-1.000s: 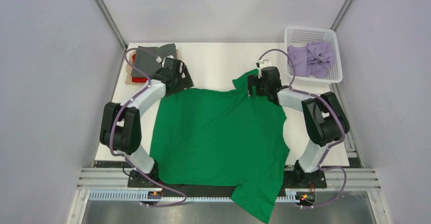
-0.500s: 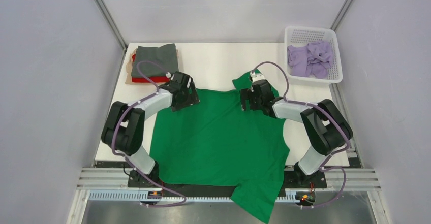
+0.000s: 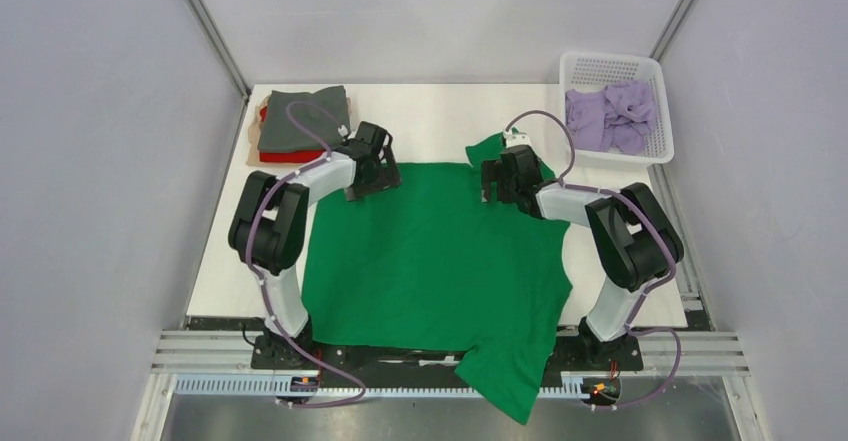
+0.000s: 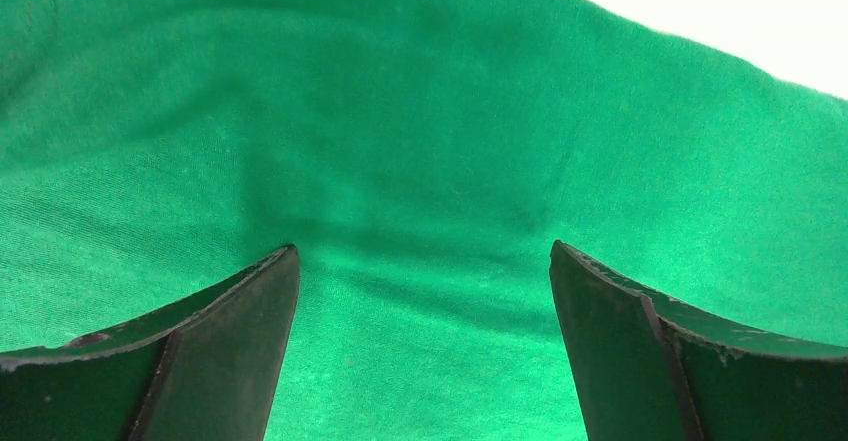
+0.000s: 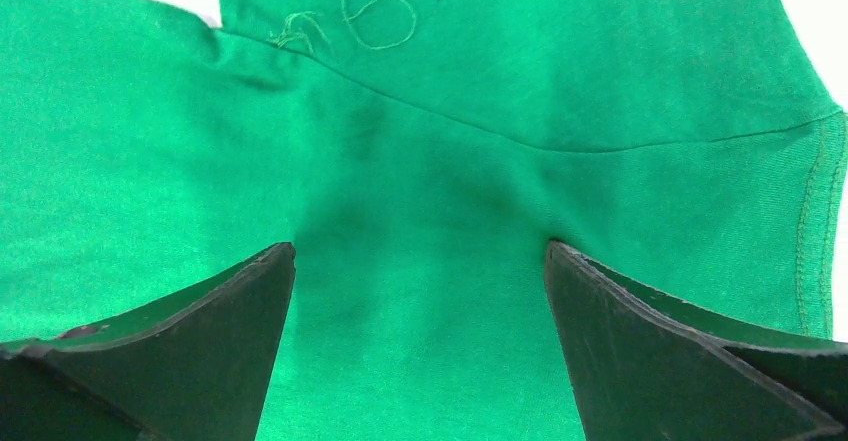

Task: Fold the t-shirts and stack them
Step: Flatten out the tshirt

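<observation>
Across table, one green t-shirt; left tool, right tool both spread wide.

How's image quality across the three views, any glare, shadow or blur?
Top external: even diffuse light, sharp, no glare on the green t-shirt. Left wrist: cloth in focus, soft shadow below the left end effector, table corner blown white. Right wrist: seam and loose thread crisp, soft shadow below the right end effector.
</observation>
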